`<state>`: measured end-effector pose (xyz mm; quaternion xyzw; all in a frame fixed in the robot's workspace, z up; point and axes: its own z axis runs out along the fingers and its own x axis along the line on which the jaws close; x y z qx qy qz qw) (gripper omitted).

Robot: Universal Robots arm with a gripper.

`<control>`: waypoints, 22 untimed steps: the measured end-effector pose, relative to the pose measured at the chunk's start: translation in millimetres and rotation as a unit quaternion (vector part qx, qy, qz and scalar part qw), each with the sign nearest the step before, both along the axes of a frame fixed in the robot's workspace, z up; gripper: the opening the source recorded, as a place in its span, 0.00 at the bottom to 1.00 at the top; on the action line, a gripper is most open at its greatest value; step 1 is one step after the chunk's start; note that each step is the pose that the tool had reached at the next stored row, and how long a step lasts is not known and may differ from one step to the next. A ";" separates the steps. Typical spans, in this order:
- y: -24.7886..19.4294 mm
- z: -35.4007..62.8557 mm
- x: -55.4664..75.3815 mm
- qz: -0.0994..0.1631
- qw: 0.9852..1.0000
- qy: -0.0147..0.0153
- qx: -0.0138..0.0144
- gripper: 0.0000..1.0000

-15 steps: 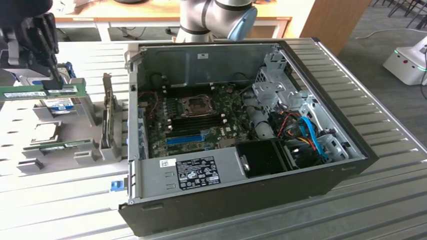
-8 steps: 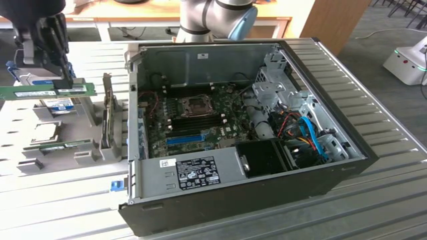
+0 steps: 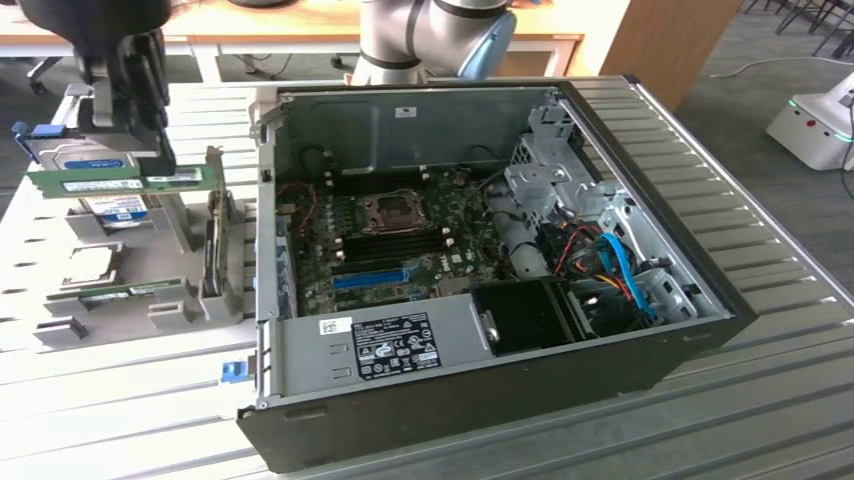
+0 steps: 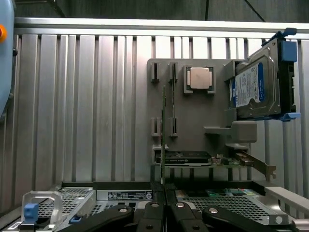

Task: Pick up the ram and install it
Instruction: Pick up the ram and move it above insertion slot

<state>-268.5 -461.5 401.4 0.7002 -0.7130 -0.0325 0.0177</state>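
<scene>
Clamps the ram (image 3: 114, 181) edge-on in the pincer (image 4: 165, 207), aloft above the parts rack (image 3: 174, 318), beside the open case (image 3: 561, 385). Looks light, stiff, fragile: best held by the long edges, off the chips. Hangs near the hard drive (image 3: 114, 207) and graphics card (image 3: 218, 250); second stick (image 3: 127, 292) below.

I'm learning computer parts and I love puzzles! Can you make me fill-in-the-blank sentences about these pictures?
1. The gripper is shut on a ____ ram stick.
2. A second ram stick rests on the grey rack, so there are ____ sticks in all.
3. The held stick hangs ____ the computer case, not inside it.
4. The long expansion slot on the board is coloured ____.

Missing words: green; two; outside; blue
</scene>
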 end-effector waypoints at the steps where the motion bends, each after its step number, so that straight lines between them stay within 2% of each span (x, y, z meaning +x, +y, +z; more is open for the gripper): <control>1: 0.0 0.0 3.0 0.000 1.000 0.000 0.000 0.11; 14: 0.0 0.0 41.3 0.000 1.000 0.001 0.000 0.11; 22: 0.0 0.0 65.8 0.000 1.000 0.003 0.000 0.11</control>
